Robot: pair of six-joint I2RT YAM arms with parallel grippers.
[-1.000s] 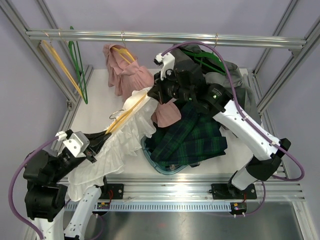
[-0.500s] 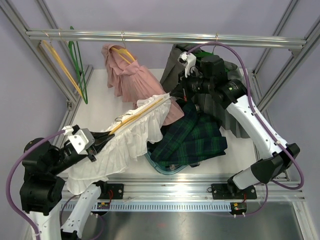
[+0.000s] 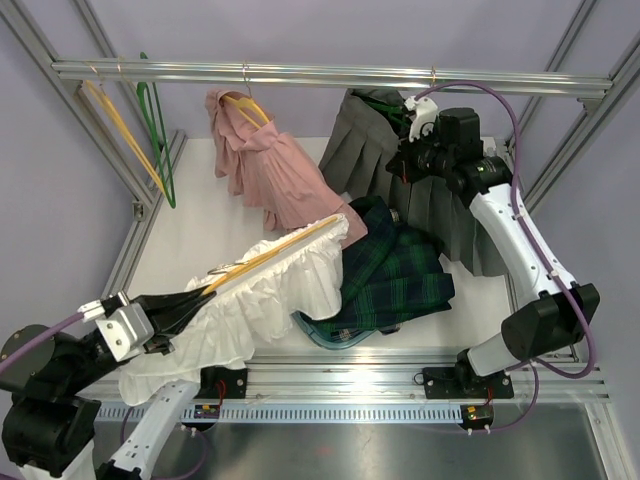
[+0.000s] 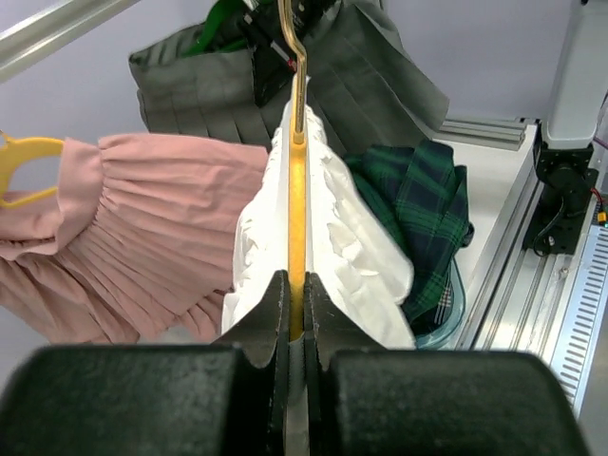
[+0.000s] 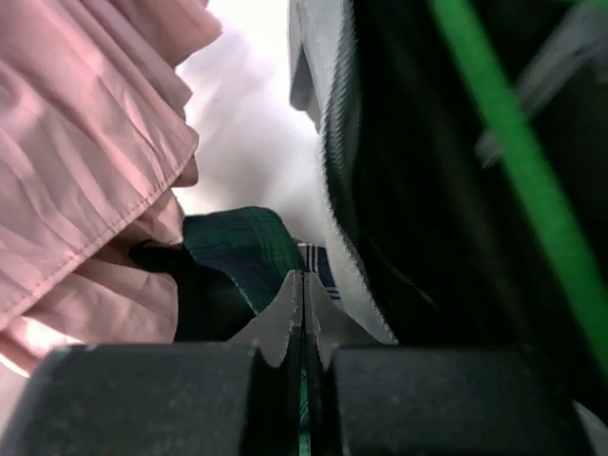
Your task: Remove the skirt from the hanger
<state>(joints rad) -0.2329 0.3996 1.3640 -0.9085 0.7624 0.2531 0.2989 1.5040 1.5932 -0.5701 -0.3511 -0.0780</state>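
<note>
Right end effector [image 5: 302,285] retreated rearward, closed empty, left end effector [image 4: 296,296] clamping yellow hanger [image 4: 297,190], white skirt [image 4: 356,247] attached

Left arm [image 3: 50,390] high, near, jaws tight; right arm [image 3: 522,243] far, lower, jaws together.

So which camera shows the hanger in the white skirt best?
The top view: the hanger lies side-on, its full length along the white skirt. The left wrist view sees it edge-on, clamped in the left pincer. The right wrist view misses it.
</note>
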